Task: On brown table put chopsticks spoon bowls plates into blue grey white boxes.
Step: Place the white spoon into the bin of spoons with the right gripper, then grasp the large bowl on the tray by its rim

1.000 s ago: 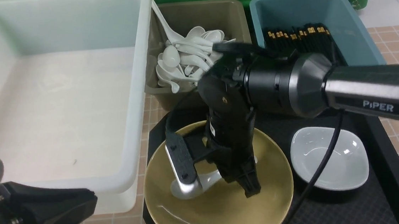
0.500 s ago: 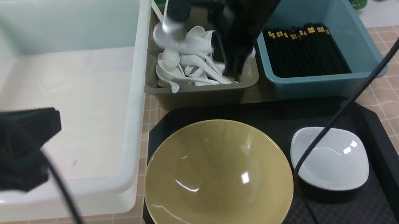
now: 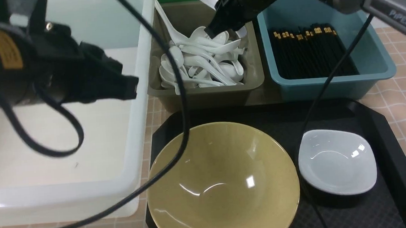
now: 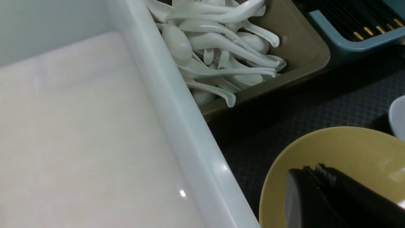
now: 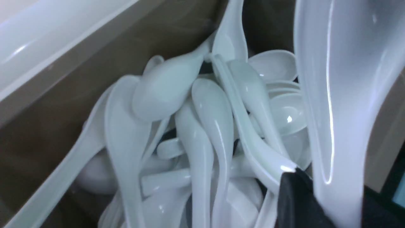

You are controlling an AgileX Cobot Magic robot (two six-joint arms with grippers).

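Black cable [image 3: 184, 101] across yellow bowl [image 3: 226, 184] (spoon heap [image 3: 202, 65] under right pincer [image 3: 219, 24])

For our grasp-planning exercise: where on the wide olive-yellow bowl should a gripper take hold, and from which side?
Pinch its thin rim from above, one finger inside, one outside: the olive-yellow bowl sits upright and is probably too wide to span. The far edge looks best, with bare black tray behind it; the right edge nearly meets the white dish.
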